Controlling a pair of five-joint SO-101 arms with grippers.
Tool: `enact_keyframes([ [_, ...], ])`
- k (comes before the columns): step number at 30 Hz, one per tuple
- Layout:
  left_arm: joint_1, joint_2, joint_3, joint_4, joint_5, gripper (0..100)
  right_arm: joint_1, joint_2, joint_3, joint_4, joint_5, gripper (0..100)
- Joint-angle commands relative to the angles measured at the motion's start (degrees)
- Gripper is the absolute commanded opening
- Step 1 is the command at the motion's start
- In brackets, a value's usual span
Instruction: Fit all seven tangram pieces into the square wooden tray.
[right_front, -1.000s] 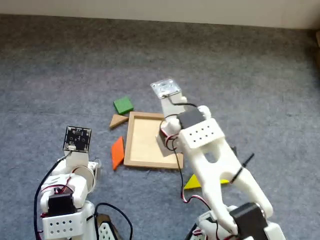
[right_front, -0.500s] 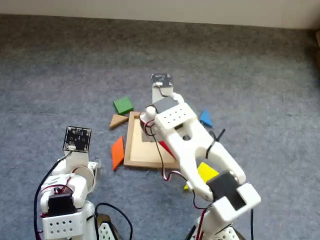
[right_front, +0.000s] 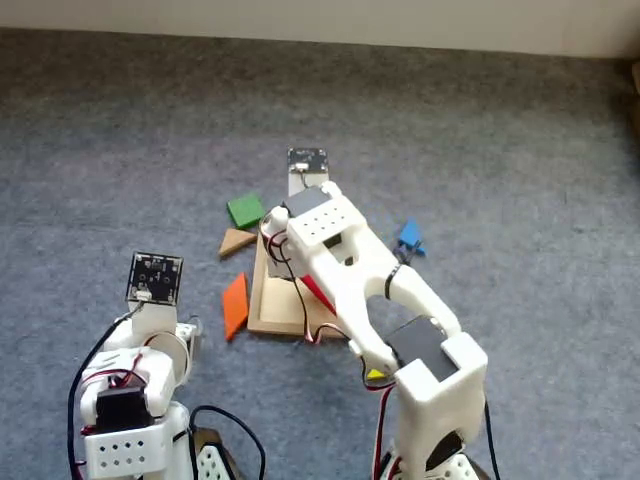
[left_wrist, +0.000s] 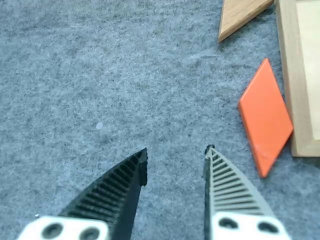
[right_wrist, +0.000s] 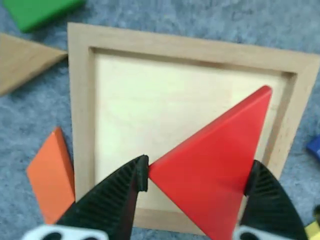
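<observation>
Right wrist view: right tool (right_wrist: 197, 174) grasping red triangle (right_wrist: 220, 150) over tray (right_wrist: 80, 100); left tool (left_wrist: 175, 151) released.

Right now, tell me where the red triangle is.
In the right wrist view the red triangle is held by the right gripper over the wooden tray, with the orange piece just outside the tray's rim.
</observation>
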Motion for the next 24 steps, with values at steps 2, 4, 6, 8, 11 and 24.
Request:
enact_keyframes([
  [2,0.6,-3.0,-0.2,-1.1,-0.5,19,1.8,-0.8,-3.0,-1.5,-0.4,27.0],
  [4,0.6,-3.0,-0.2,-1.1,-0.5,19,1.9,-0.8,-3.0,-1.5,-0.3,27.1],
  [6,0.6,-3.0,-0.2,-1.1,-0.5,19,2.3,-0.8,-2.9,-1.5,-0.3,27.1],
  [8,0.6,-3.0,-0.2,-1.1,-0.5,19,2.8,-0.8,-2.8,-1.5,-0.3,27.2],
  [11,0.6,-3.0,-0.2,-1.1,-0.5,19,3.2,-0.8,-2.8,-1.5,-0.2,31.6],
  [24,0.6,-3.0,-0.2,-1.1,-0.5,19,3.0,-1.3,-3.2,1.1,3.2,38.5],
])
